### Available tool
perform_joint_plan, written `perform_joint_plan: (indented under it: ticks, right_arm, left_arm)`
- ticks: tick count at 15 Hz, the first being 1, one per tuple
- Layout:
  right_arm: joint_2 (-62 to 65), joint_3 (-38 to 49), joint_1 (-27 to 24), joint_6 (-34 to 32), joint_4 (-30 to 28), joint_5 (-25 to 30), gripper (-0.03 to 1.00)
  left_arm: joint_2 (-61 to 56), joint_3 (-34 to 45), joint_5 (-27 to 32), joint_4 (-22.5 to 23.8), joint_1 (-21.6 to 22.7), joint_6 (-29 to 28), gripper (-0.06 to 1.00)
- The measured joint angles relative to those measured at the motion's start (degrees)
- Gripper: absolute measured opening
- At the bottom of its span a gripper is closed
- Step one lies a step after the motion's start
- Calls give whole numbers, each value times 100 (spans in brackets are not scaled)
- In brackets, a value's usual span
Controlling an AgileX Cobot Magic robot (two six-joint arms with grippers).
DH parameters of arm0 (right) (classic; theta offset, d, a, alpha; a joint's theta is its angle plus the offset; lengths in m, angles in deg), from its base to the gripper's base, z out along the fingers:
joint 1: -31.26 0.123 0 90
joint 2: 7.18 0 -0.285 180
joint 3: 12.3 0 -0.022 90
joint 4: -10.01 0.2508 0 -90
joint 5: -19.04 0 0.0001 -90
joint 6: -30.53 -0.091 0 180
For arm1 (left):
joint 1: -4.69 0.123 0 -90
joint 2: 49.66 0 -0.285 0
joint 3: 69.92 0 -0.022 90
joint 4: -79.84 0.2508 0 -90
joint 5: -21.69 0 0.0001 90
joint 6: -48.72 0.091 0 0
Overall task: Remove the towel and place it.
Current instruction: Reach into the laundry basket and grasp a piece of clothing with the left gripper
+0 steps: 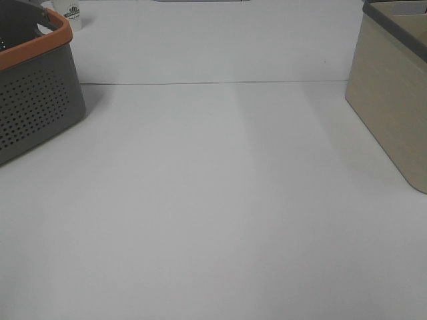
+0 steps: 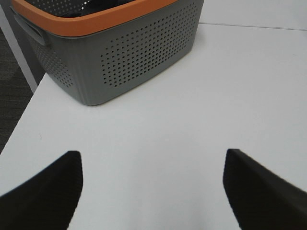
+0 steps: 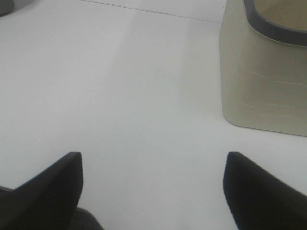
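The grey perforated basket [image 1: 40,107] with an orange rim stands at the far left of the white table [image 1: 213,200]. It also shows in the left wrist view [image 2: 139,52]. A dark patch [image 2: 103,5] shows just inside its rim; I cannot tell whether it is the towel. My left gripper [image 2: 153,158] is open and empty, well above the table a short way from the basket. My right gripper [image 3: 153,158] is open and empty over bare table, near the beige box. Neither gripper shows in the exterior high view.
A beige box [image 1: 393,100] with a dark grey rim stands at the right edge, also in the right wrist view [image 3: 264,81]. A small white paper cup stands behind the basket. The table's side edge [image 2: 24,120] runs close by the basket.
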Motion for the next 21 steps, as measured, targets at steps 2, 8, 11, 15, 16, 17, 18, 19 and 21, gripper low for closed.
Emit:
perform_joint_plan:
  ticks: [2, 8, 11, 15, 16, 17, 18, 19, 21]
  right_arm:
    - [0, 0, 0, 0, 0, 0, 78]
    - [0, 0, 0, 0, 0, 0, 77]
    - [0, 0, 0, 0, 0, 0, 76]
    - [0, 0, 0, 0, 0, 0, 76]
    - [0, 0, 0, 0, 0, 0, 76]
    - [0, 0, 0, 0, 0, 0, 76]
    - [0, 0, 0, 0, 0, 0, 76]
    - [0, 0, 0, 0, 0, 0, 76]
    - [0, 0, 0, 0, 0, 0, 76]
  left_arm:
    - [0, 0, 0, 0, 0, 0, 75]
    - [0, 0, 0, 0, 0, 0, 75]
    - [0, 0, 0, 0, 0, 0, 75]
    - [0, 0, 0, 0, 0, 0, 75]
    - [0, 0, 0, 0, 0, 0, 75]
    - [0, 0, 0, 0, 0, 0, 75]
    - [0, 0, 0, 0, 0, 0, 75]
    - [0, 0, 0, 0, 0, 0, 75]
    - [0, 0, 0, 0, 0, 0, 75]
